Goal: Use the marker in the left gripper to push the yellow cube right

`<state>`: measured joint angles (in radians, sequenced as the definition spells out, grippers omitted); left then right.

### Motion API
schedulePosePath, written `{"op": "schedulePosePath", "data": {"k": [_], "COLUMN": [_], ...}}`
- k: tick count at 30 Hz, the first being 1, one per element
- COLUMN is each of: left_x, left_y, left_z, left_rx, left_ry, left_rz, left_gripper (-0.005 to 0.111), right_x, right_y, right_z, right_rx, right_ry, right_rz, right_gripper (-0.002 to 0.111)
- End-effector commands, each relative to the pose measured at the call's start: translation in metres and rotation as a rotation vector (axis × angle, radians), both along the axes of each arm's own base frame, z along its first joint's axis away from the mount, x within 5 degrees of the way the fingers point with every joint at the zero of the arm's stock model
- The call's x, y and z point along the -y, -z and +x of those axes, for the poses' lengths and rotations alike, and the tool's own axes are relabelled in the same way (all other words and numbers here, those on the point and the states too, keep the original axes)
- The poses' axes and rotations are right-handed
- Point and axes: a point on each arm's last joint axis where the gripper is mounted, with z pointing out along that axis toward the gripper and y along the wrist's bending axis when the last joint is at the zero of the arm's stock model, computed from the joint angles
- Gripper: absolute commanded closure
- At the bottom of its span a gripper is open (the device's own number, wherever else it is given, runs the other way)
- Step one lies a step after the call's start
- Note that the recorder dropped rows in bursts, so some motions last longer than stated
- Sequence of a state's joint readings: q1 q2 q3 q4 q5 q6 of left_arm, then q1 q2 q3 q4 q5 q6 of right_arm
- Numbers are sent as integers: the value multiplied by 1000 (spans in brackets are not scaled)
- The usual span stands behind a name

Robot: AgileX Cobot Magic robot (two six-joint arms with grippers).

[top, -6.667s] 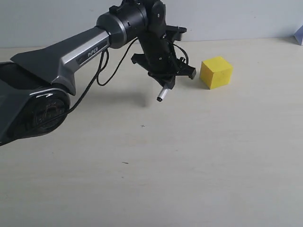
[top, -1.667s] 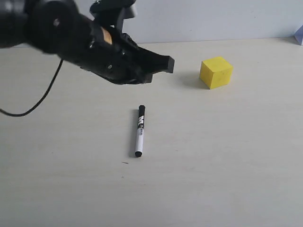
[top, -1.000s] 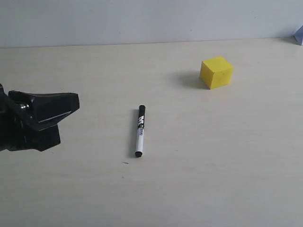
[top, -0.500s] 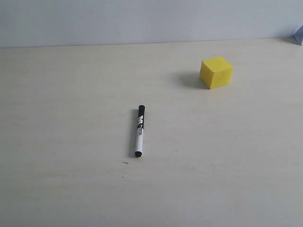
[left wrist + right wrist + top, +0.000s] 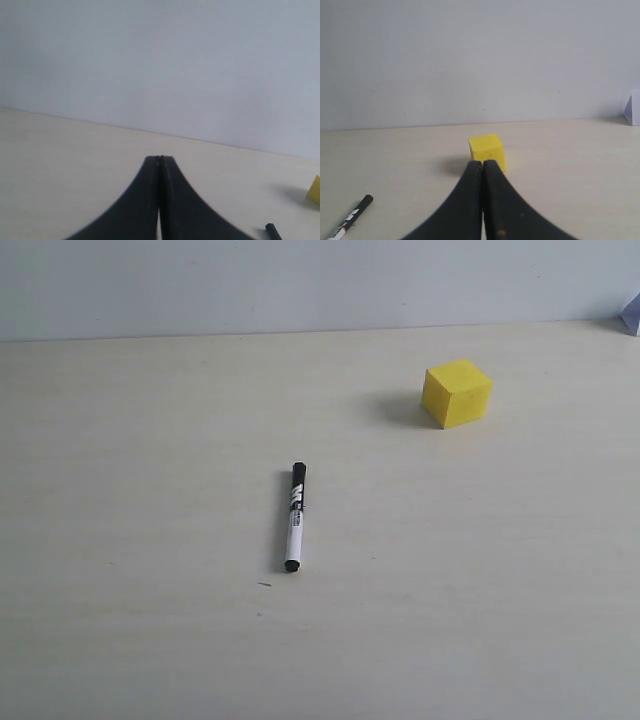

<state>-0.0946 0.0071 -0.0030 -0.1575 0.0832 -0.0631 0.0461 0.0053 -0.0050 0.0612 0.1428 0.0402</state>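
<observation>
The marker (image 5: pixel 294 516) lies loose on the table, black cap toward the back, white barrel toward the front; its cap end shows in the right wrist view (image 5: pixel 351 217) and a tip of it in the left wrist view (image 5: pixel 272 231). The yellow cube (image 5: pixel 456 392) sits at the back right, apart from the marker, and appears in the right wrist view (image 5: pixel 487 148) and at the edge of the left wrist view (image 5: pixel 315 190). Neither arm appears in the exterior view. My left gripper (image 5: pixel 160 159) is shut on nothing. My right gripper (image 5: pixel 483 163) is shut and empty too, well back from the cube.
The pale tabletop (image 5: pixel 150 440) meets a grey wall (image 5: pixel 300 280) at the back. A small white-violet object (image 5: pixel 632 312) sits at the far right edge, also in the right wrist view (image 5: pixel 632 107).
The left arm, which held the marker near the cube, left the marker lying on the table and withdrew leftward out of the exterior view. Marker and cube have stayed still since the marker was put down.
</observation>
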Motion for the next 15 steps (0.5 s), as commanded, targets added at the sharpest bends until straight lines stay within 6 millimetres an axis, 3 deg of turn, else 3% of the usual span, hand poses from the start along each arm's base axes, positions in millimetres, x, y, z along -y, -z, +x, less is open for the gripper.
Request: {"op": "schedulePosePath", "data": {"k": [1,15], "left_x": [0,0], "left_y": [2,2], "left_z": [0,0], "left_rx": [-8,7], "left_ry": [-3,-5], "left_rz": [6,134], "left_gripper": [107,107], "right_x": [0,0], "right_y": [1,1], "right_z": [0,0], "right_rx": [9,9], "right_ry": [0,0], "right_rz": [-1,-1], "right_gripper": [108,108]}}
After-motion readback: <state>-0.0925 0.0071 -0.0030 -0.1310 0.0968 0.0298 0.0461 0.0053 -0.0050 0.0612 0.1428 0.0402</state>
